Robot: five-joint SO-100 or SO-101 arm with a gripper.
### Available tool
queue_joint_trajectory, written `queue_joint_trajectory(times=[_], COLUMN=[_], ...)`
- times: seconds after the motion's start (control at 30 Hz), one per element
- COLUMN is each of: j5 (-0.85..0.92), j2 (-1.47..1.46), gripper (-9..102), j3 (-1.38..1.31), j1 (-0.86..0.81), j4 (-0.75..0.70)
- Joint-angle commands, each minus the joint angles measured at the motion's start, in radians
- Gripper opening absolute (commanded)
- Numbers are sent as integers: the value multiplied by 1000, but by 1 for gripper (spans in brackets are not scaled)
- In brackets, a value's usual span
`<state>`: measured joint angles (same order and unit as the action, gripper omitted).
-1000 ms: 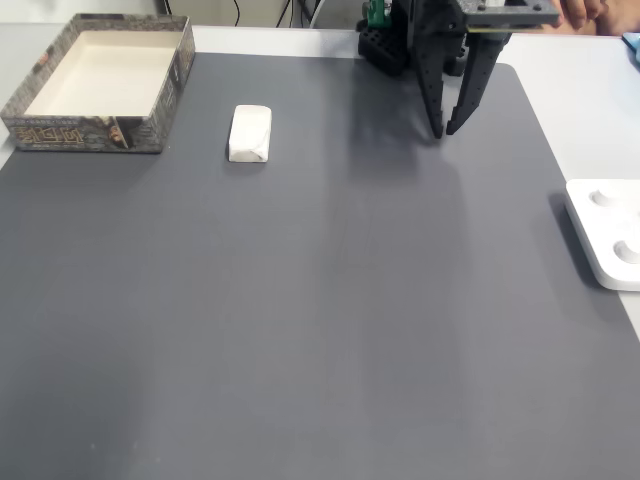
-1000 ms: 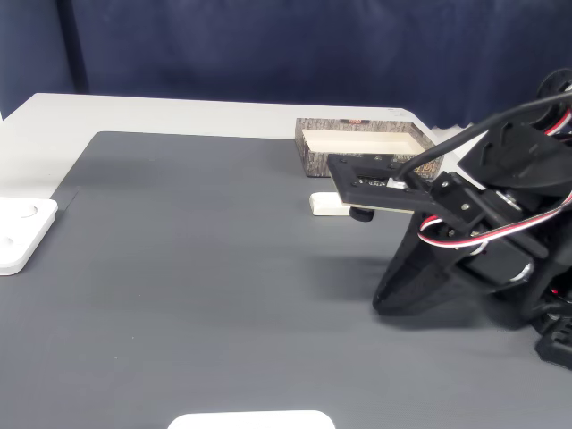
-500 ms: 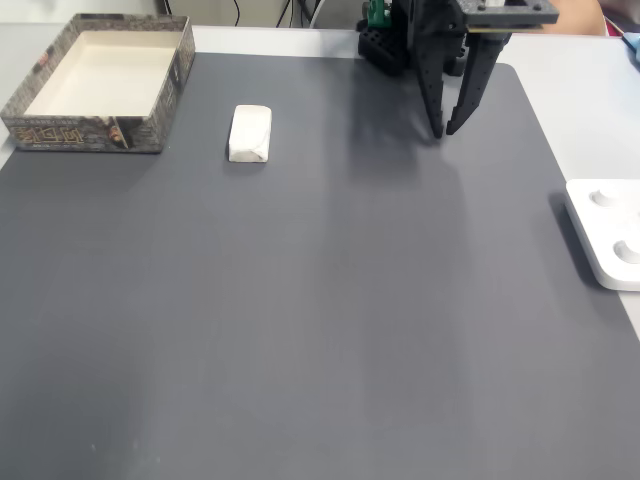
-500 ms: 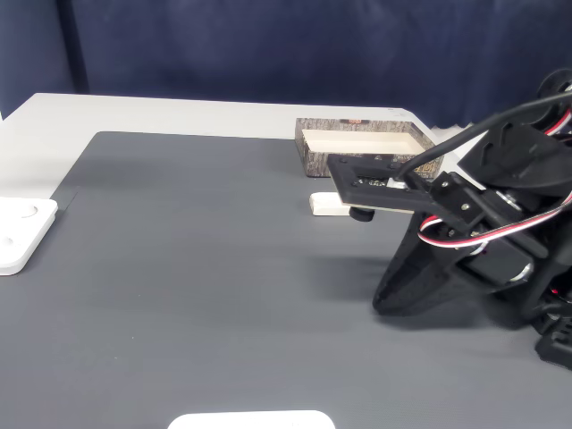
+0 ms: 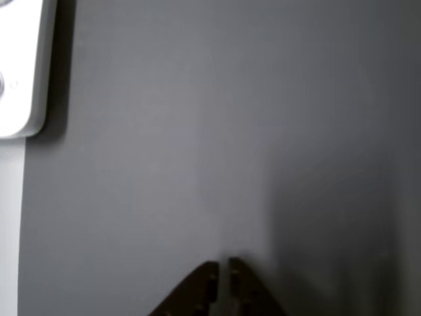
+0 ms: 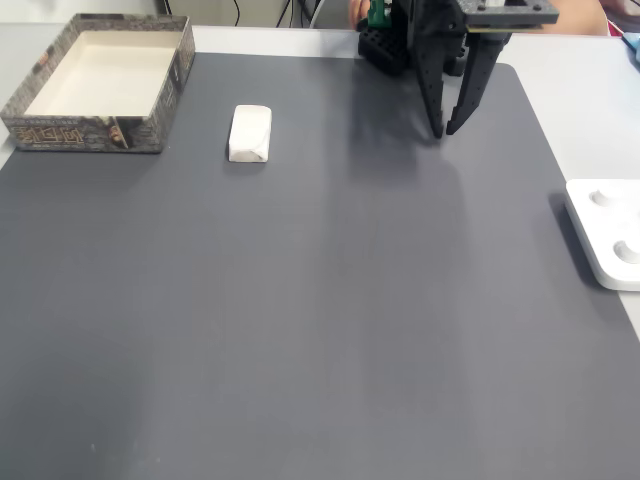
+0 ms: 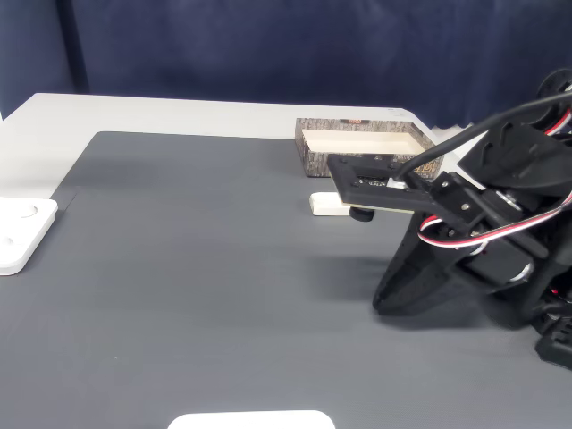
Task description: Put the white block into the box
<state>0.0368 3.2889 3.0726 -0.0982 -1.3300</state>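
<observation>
The white block [image 6: 249, 133] lies flat on the grey mat, a short way right of the box [image 6: 85, 133], an open-topped square box with cream inner walls and a brown patterned rim. In the other fixed view the block [image 7: 326, 204] sits just in front of the box [image 7: 362, 162], partly behind the arm. My black gripper [image 6: 443, 130] hangs near the mat's far edge, well to the right of the block, fingertips together with nothing between them. Seen from the other view, the gripper [image 5: 222, 266] points at bare mat with its tips nearly touching.
A glossy white rounded device [image 6: 610, 235] rests at the mat's right edge, and it appears again as the device [image 7: 18, 234] and the device [image 5: 23, 72]. A flat white panel [image 7: 250, 420] lies at the near edge. A person's hand [image 6: 356, 9] shows behind the arm base.
The arm, block and box have not moved. A bit of a hand now shows at the back edge, left of the arm base.
</observation>
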Motion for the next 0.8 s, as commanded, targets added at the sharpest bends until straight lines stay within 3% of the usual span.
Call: queue_joint_trajectory(times=[0.0,0.17,0.3,0.63,0.77], j5=[-2,-6,94,-74,-172], j2=[35,31,-49,-572,-779], gripper=[-1,-1,-2,-2,-2], j3=[20,20,-6,-413,-595], j1=[-18,-25,-20,-192,-276], j4=[-2,-2,38,58,-5])
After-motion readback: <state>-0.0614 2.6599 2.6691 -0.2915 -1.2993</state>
